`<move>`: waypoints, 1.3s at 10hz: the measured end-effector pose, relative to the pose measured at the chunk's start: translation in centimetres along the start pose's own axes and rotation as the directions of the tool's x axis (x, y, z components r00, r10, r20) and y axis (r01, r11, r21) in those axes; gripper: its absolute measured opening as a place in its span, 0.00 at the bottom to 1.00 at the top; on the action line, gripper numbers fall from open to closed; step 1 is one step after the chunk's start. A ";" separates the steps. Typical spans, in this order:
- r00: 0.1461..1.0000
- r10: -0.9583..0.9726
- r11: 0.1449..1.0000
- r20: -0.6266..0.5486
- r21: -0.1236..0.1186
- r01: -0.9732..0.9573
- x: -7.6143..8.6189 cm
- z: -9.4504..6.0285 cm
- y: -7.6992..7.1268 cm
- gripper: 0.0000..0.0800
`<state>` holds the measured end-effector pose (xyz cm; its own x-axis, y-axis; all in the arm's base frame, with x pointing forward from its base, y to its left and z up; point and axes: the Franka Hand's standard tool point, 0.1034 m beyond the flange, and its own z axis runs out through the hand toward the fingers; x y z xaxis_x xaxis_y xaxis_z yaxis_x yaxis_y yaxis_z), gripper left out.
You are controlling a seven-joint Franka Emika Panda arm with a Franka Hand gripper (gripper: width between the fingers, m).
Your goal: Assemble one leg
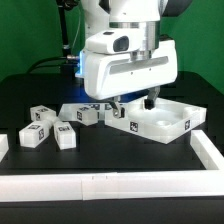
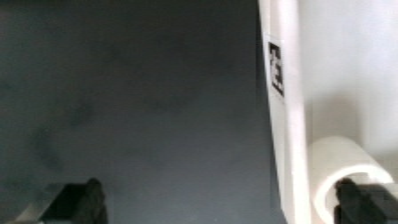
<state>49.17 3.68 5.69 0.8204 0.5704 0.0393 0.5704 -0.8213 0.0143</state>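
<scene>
Pincer (image 1: pixel 132 104) hangs open and empty at the tabletop panel's (image 1: pixel 165 125) edge. A leg (image 1: pixel 38 133) looks light, rigid and smooth; I'd pinch its flat long sides at mid-length.

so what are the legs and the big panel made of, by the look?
Legs: matte white, sharp-edged blocks, probably rigid plastic, maybe 3D-printed. Their black-and-white tags look like printed stickers. Panel: same matte white with no glare, round sockets formed in, likely the same plastic. Painted wood can't be ruled out.
</scene>
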 end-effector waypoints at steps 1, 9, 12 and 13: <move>0.998 0.045 0.999 0.040 0.019 -0.046 -0.3 0.4 -0.9 0.81; 0.997 0.064 0.998 0.048 0.011 -0.064 -2.2 5.0 -2.4 0.80; 0.997 0.064 0.998 0.048 0.011 -0.064 -2.3 5.0 -2.4 0.38; 0.997 0.064 0.998 0.048 0.011 -0.064 -2.3 5.0 -2.4 0.38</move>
<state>46.13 4.46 0.56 0.8560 0.5169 -0.0076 0.5170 -0.8560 0.0009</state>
